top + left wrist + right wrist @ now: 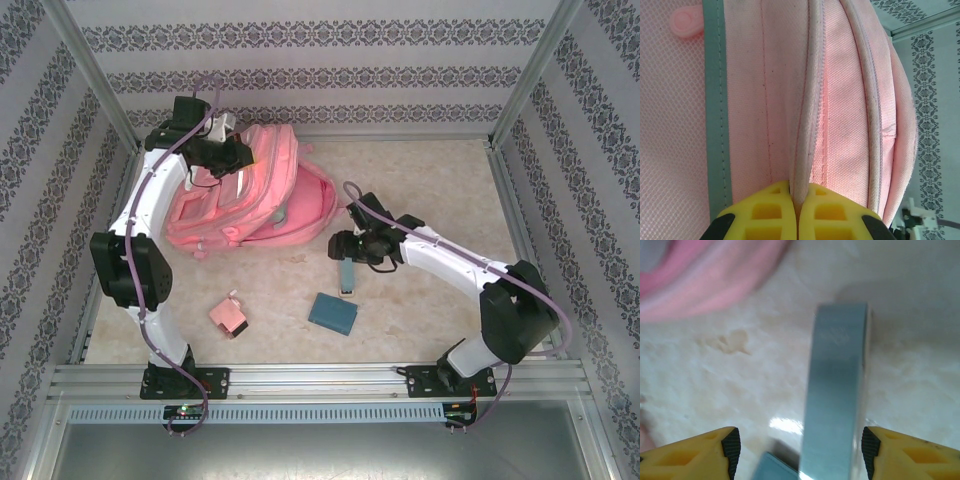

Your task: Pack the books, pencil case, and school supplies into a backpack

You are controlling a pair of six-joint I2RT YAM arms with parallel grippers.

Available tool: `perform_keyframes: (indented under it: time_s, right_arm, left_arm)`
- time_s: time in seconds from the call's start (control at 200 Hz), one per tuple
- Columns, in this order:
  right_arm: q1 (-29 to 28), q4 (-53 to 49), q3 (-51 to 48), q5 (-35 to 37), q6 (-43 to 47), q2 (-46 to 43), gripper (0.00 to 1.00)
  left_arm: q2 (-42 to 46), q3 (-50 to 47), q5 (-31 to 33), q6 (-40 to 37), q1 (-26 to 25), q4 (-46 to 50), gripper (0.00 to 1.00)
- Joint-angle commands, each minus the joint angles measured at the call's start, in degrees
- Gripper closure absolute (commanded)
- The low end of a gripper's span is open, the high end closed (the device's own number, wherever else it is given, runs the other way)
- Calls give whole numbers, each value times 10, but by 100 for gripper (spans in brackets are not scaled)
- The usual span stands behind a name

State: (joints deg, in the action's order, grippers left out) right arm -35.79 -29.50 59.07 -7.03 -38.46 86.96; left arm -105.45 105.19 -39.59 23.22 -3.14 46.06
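Pink fabric backpack (255, 195): lies at the far left of the desk (430, 190), with one piped seam (805, 125) gripped.
Left pincer (796, 200): pressed together on that seam; it is best held steady so the mouth stays reachable.
Right pincer (799, 452): spread, straddling the bar, both pads clear of it.
Light-teal bar (837, 390): flat on the desk, near the backpack. The pincer should centre over it, close squarely across the narrow width, then lift before swinging toward the opening.
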Motion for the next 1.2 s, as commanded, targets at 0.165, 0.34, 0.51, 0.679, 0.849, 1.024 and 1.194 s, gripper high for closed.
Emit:
perform_keyframes:
  time_s: [0.165,0.34,0.51,0.679,0.849,1.024,1.194]
  right_arm:
    - [-44,-34,-5,45,6,45,35]
    - [-48,-42,0,66,0,80,48]
    - [-48,-48,-2,77,5,81,75]
    - [-42,-70,26,90,21,44,87]
    - [-15,-65,79,71,34,19,88]
    - [20,-24,159,5,27,56,88]
    - [36,-2,267,-46,13,148,88]
  left_arm:
    - [41,-6,-53,4,2,-61,100]
    - [44,-6,-54,2,2,-56,100]
    - [45,-8,-55,2,2,-56,100]
    - [45,-11,-60,8,2,-62,100]
    - [47,-20,-69,18,2,-75,100]
    - [52,-25,-72,23,2,-80,100]
    - [59,-32,-74,27,2,-84,100]
